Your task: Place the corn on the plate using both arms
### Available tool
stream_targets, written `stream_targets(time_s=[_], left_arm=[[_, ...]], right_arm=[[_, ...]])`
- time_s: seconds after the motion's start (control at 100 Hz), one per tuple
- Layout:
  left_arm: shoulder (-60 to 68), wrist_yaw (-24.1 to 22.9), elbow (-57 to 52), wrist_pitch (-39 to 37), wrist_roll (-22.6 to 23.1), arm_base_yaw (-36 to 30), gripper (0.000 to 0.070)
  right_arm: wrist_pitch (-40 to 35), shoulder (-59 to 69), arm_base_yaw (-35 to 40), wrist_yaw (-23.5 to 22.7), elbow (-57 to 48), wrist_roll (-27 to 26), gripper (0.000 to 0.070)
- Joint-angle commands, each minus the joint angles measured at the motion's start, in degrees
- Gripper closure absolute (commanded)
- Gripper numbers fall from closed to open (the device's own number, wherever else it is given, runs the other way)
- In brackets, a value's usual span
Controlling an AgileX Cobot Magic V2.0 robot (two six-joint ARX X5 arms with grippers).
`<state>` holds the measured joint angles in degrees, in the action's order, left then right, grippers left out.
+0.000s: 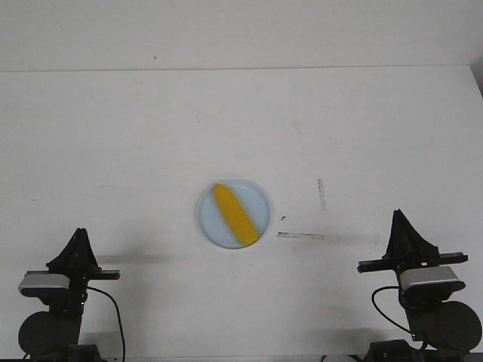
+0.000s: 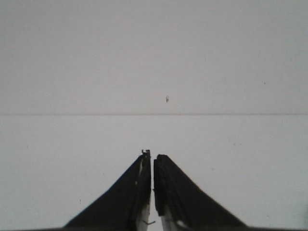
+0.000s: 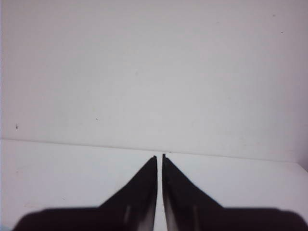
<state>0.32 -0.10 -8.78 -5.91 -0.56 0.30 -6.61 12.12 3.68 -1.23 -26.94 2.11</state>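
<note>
Lying diagonally across the plate, the corn has its pointed end toward the far left of the rim and its blunt end at the near right edge, where it reaches the rim or slightly overhangs it — the front view does not settle which. The plate sits a little nearer than the middle of the white table, between the two arms and well apart from each.

The left gripper is moving near the table's near-left corner, its tip pointing away from the robot; in the left wrist view its two black fingers stand almost together with only a thin slit between them, holding nothing. The right gripper is parked near the near-right corner in the same pose, and the right wrist view shows its fingers likewise drawn together on nothing.

Bare tabletop lies between each gripper and the plate, and a wide stretch of it runs beyond the plate up to the table's far edge, which shows as a straight line in all three views. Two faint strips of clear tape lie flat on the surface just right of the plate — one along the near side, one pointing away. The table's right edge shows at the upper right of the front view.
</note>
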Motion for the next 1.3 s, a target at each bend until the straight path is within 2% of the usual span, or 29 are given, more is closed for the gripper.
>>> stream_targets(time_s=[0.0, 0.32, 0.4, 1.29], left_arm=[[-0.1, -0.1, 0.8, -1.5, 0.1, -0.3, 0.0699], [-0.1, -0.1, 8.1, -4.7, 0.1, -0.9, 0.0699], [-0.1, -0.1, 8.0, -2.9, 0.1, -0.9, 0.0699], [-0.1, -0.1, 8.0, -3.1, 0.1, -0.9, 0.0699]], right_arm=[[0.6, -0.1, 0.0, 0.1, -0.1, -0.6, 0.0684], [0.6, -0.1, 0.0, 0.2, -0.1, -0.6, 0.0684], [0.6, -0.1, 0.0, 0.2, -0.1, -0.6, 0.0684], [0.6, -0.1, 0.0, 0.2, -0.1, -0.6, 0.0684]])
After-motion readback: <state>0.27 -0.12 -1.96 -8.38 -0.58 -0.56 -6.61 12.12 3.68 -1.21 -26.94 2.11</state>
